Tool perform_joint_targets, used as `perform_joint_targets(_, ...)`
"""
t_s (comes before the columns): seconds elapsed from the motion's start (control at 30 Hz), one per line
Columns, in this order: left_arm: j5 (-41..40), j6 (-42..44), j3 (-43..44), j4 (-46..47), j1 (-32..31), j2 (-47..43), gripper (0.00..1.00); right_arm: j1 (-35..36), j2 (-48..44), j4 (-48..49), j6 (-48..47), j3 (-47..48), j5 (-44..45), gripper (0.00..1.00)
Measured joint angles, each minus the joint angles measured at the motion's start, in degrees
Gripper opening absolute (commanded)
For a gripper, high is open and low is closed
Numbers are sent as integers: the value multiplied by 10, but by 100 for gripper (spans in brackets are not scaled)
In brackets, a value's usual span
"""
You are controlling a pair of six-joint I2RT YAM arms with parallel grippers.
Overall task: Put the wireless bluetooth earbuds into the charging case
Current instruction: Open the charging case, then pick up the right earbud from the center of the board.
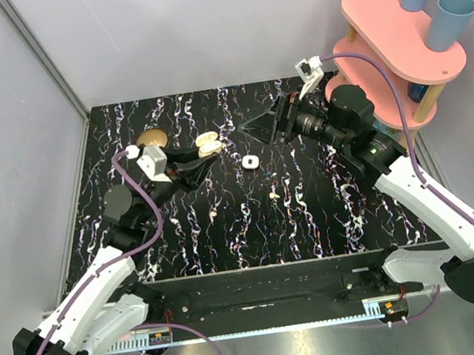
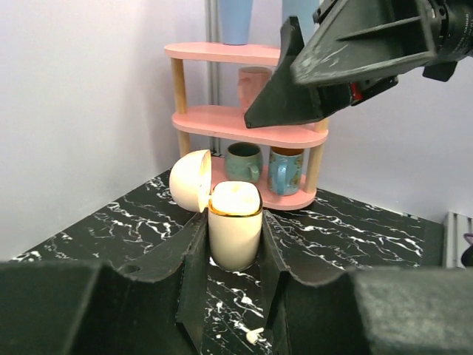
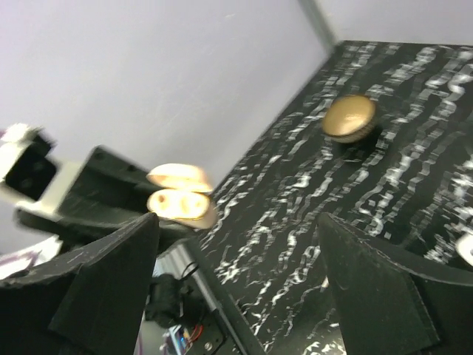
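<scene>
The charging case (image 2: 235, 235) is cream-white with its lid (image 2: 190, 180) swung open to the left. My left gripper (image 2: 233, 222) is shut on its body and holds it upright above the table. From above, the charging case (image 1: 208, 144) sits at the tips of the left gripper (image 1: 199, 158). My right gripper (image 1: 268, 118) hangs open and empty just right of it. In the right wrist view the charging case (image 3: 177, 204) shows two empty sockets beyond that gripper (image 3: 236, 285). One small cream earbud (image 1: 274, 195) lies on the marble table, and an earbud (image 2: 253, 336) shows below my left fingers.
A brass round bowl (image 1: 152, 139) sits at the table's back left, behind the left gripper. A pink tiered shelf (image 1: 403, 39) with blue cups and mugs stands at the back right. A small white piece (image 1: 250, 161) lies on the black marble table (image 1: 331, 217).
</scene>
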Motion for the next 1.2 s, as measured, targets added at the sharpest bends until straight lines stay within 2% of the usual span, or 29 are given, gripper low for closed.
perform_joint_targets(0.13,-26,14,-4,-18,0,-19,0,-25,2,-70,0,3,74,92)
perform_joint_targets(0.17,-30,17,-6,-19,0,-23,0,-35,5,-89,-5,3,87,86)
perform_joint_targets(0.2,-33,20,-8,-23,0,-28,0,-46,10,-110,-14,3,98,85)
perform_joint_targets(0.43,-39,29,-16,-41,0,-60,0,-64,60,-230,-169,3,93,77)
perform_joint_targets(0.53,-38,31,-19,-46,0,-67,0,-64,85,-264,-242,1,85,77)
perform_joint_targets(0.7,-38,33,-19,-49,0,-68,0,-64,112,-287,-349,-20,82,75)
perform_joint_targets(0.8,-37,32,-19,-50,0,-68,0,-64,139,-291,-398,-25,82,78)
perform_joint_targets(0.97,-33,32,-19,-50,0,-68,0,-64,191,-291,-449,-25,80,80)
perform_joint_targets(1.2,-32,32,-20,-52,0,-75,0,-62,226,-289,-505,-25,61,79)
